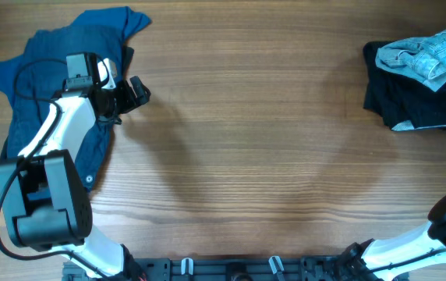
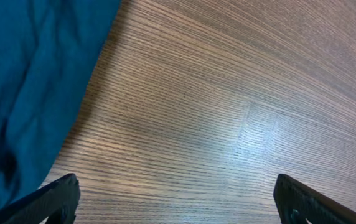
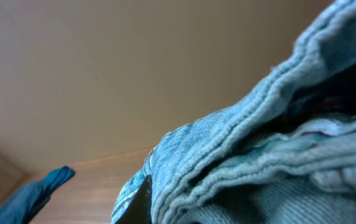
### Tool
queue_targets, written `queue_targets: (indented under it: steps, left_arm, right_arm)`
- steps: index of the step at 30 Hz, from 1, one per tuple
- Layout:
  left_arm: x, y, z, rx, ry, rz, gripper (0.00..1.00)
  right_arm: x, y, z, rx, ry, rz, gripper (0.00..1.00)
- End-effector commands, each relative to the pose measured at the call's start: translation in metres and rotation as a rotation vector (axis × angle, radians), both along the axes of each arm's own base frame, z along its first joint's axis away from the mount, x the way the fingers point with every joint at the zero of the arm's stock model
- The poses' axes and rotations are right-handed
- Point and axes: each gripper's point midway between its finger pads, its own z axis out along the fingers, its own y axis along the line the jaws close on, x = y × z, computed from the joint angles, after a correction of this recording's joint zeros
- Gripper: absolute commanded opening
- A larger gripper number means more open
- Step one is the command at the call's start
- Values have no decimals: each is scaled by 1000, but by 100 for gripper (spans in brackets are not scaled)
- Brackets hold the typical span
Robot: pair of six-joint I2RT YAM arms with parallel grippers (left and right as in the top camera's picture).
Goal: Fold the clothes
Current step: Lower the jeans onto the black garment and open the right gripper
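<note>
- Your left gripper (image 2: 177,200) hangs wide and empty just beside the blue shirt (image 1: 44,78): soft, limp, light; pinch a hem corner.
- Right gripper: cannot tell; denim (image 3: 240,143), probably from the far-right pile (image 1: 410,105), crowds its lens.

Even, bright light; soft arm shadows on the table (image 1: 270,156); right wrist view blurred.
</note>
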Motion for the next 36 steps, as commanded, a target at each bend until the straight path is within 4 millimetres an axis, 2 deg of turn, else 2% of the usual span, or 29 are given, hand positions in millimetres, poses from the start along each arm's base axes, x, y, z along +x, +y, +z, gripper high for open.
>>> queue_targets:
  steps: [1, 5, 10, 13, 15, 18, 24, 25, 28, 32, 36]
  left_arm:
    - [0, -1, 4, 5, -8, 7, 100]
    - [0, -1, 4, 5, -8, 7, 100]
    - [0, -1, 4, 5, -8, 7, 100]
    - [0, -1, 4, 5, -9, 7, 100]
    - [0, 0, 4, 6, -12, 7, 100]
    - [3, 0, 5, 7, -24, 7, 100]
    - [4, 0, 5, 7, -26, 7, 100]
    - [4, 0, 5, 7, -26, 7, 100]
    - [4, 0, 5, 7, -26, 7, 100]
    - [3, 0, 5, 7, -26, 7, 100]
    - [3, 0, 5, 7, -26, 7, 100]
  right_arm:
    - [4, -8, 20, -92, -63, -12, 4]
    - [4, -7, 27, -83, -84, -8, 4]
    - [2, -5, 67, -85, -204, -8, 4]
    - [8, -16, 73, -76, -213, -72, 4]
    - [14, -20, 68, -70, -207, -106, 4]
    - [29, -21, 48, -55, -181, -132, 4]
    - [50, -28, -15, 22, -84, -151, 4]
    - [51, -27, -19, 25, -82, -145, 5]
    - [55, -19, -20, 11, -102, -112, 4]
    - [62, -15, -5, 9, -124, -93, 4]
    - [61, -14, -4, 131, -76, -75, 4]
